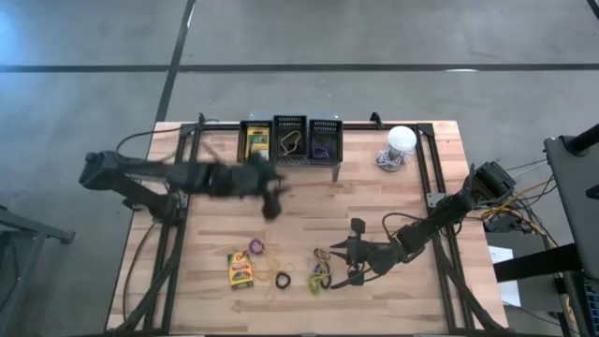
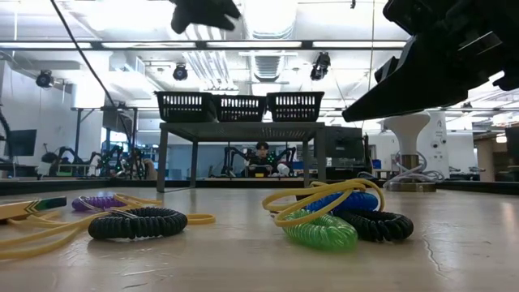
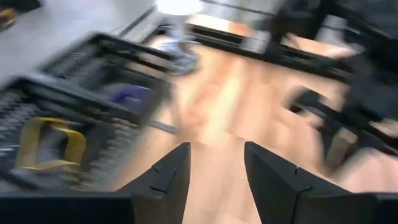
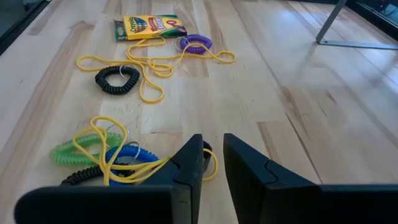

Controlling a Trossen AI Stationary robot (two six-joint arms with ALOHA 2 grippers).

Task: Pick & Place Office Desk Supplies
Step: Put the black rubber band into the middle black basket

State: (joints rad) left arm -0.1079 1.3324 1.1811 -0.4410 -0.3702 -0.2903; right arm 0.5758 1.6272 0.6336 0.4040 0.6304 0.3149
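Wooden table [image 1: 393,211] carries three black baskets [image 1: 292,139] along its far edge. Left gripper [image 3: 214,165] hovers empty just in front of the baskets, fingers spread. Crayon box [image 4: 149,27] lies well in front of the baskets beside yellow bands [image 4: 152,65] and coiled rings. Right gripper [image 4: 212,155] sits low by a second coil cluster [image 4: 106,158], fingers nearly together, holding nothing.

Bright overhead lighting, left wrist view motion-blurred, others sharp
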